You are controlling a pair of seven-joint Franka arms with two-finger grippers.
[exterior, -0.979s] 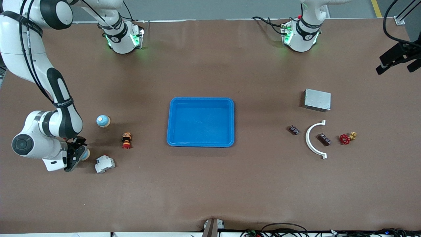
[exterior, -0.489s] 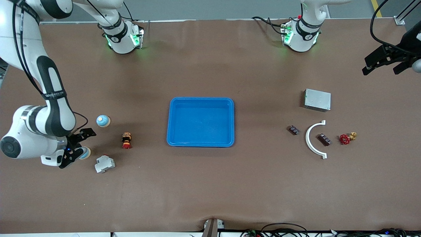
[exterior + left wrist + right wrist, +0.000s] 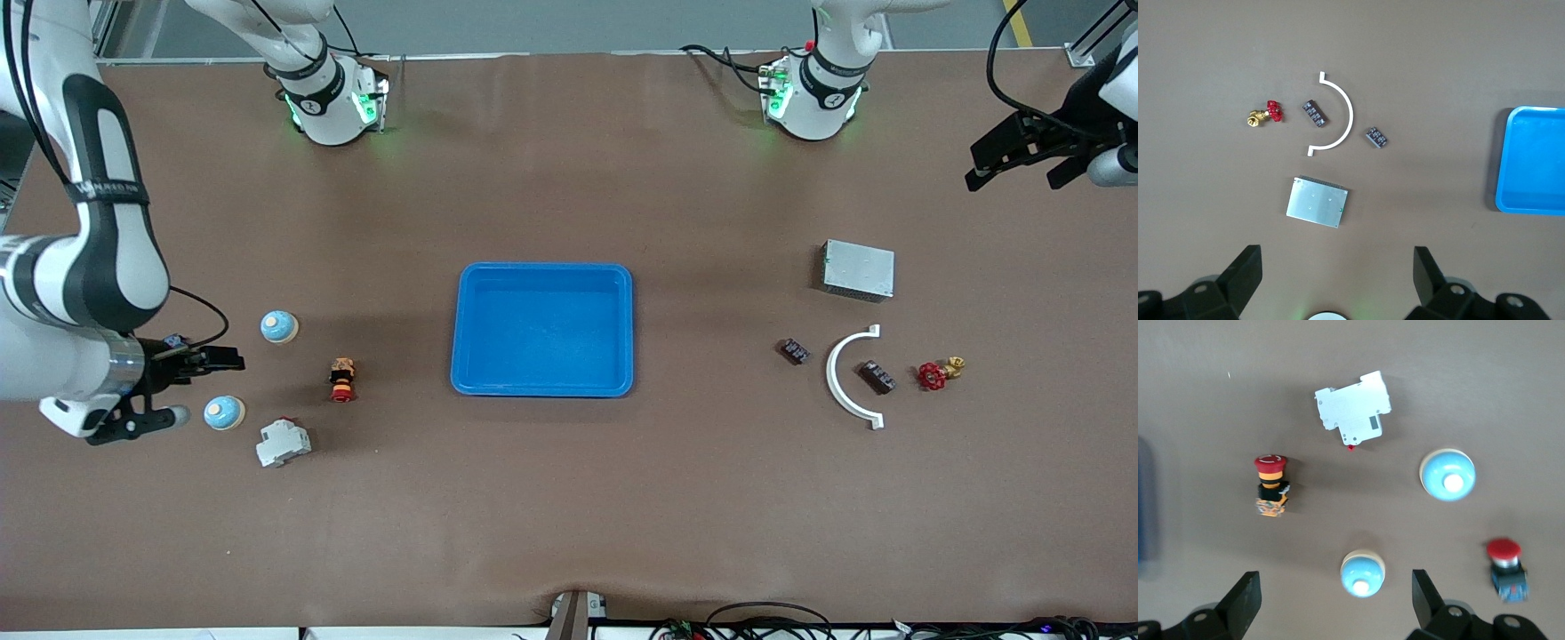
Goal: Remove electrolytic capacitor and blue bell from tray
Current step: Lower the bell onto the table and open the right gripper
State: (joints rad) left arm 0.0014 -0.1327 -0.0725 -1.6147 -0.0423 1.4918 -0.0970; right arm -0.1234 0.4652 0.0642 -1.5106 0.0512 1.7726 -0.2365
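Tray (image 3: 542, 329) sat mid-counter, nothing in it. Two blue bells (image 3: 224, 412) (image 3: 278, 326) rested on counter toward right arm's end, just beside right gripper (image 3: 164, 388), jaws wide, holding nothing. Left gripper (image 3: 1022, 160) hung over left arm's end of counter, jaws wide, idle. Couldn't identify capacitor among small dark parts (image 3: 794, 351). Risk: low right gripper swing could knock nearest bell or breaker (image 3: 284, 443) rolling.
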